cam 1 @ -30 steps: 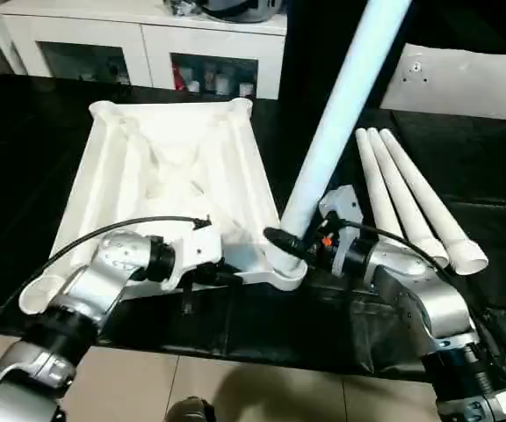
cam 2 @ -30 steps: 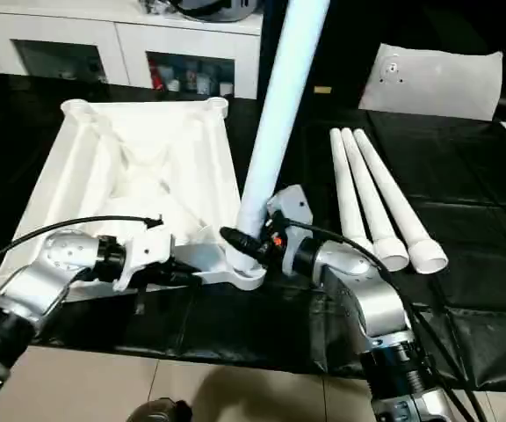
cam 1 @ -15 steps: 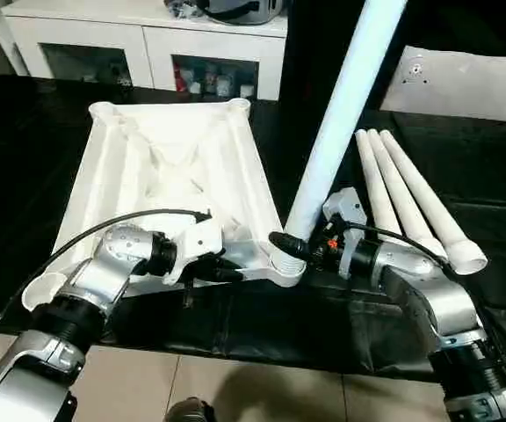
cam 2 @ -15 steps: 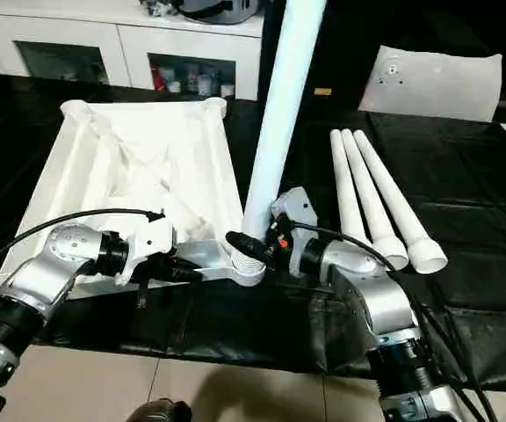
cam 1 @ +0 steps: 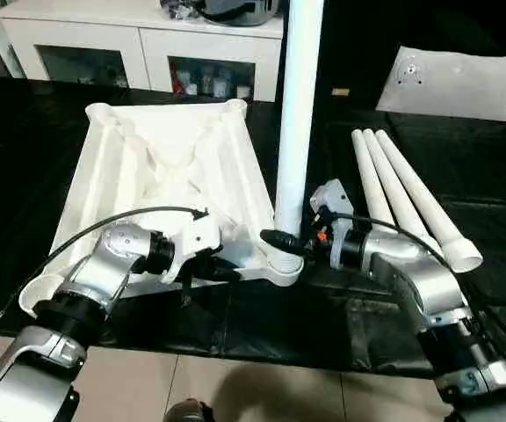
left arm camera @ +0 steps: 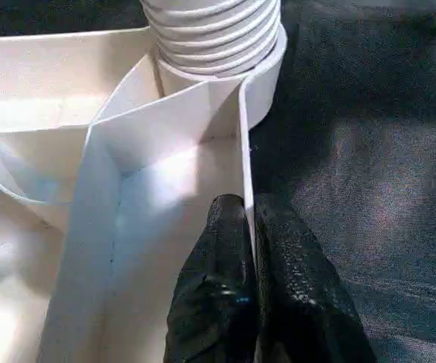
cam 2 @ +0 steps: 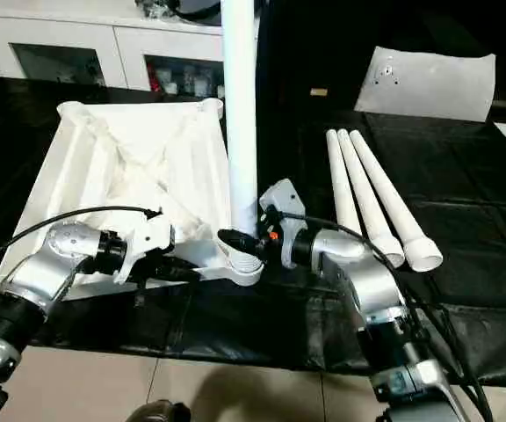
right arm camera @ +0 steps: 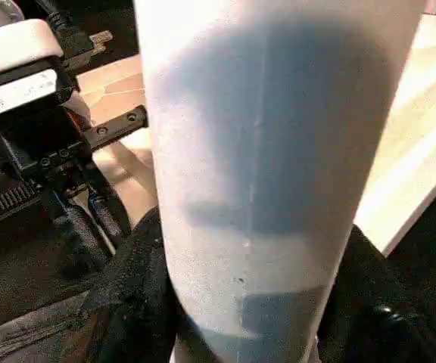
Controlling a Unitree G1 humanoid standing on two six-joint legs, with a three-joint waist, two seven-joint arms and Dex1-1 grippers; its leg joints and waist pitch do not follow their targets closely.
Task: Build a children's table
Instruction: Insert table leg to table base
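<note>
The children's table top [cam 1: 165, 167] lies upside down on the black work surface, ribbed side up. One white leg [cam 1: 297, 105] stands upright in the near right corner socket [cam 1: 281, 268]. My right gripper [cam 1: 281, 242] is shut around the leg just above the socket, and its black fingers [right arm camera: 138, 280] flank the tube [right arm camera: 271, 151]. My left gripper [cam 1: 222, 271] is shut on the top's near rim [left arm camera: 244, 151], one finger [left arm camera: 225, 302] on each side of the thin wall. The leg's ribbed end [left arm camera: 214, 34] sits in the socket beyond it.
Three more white legs [cam 1: 402, 198] lie side by side to the right of the top. A flat whitish bag [cam 1: 453, 83] lies at the far right. A white cabinet [cam 1: 148, 44] stands behind the table. The table's front edge runs just below my forearms.
The held leg has swung from leaning right to standing upright in the corner socket, and my right gripper turned with it. My left gripper has kept its grip on the rim.
</note>
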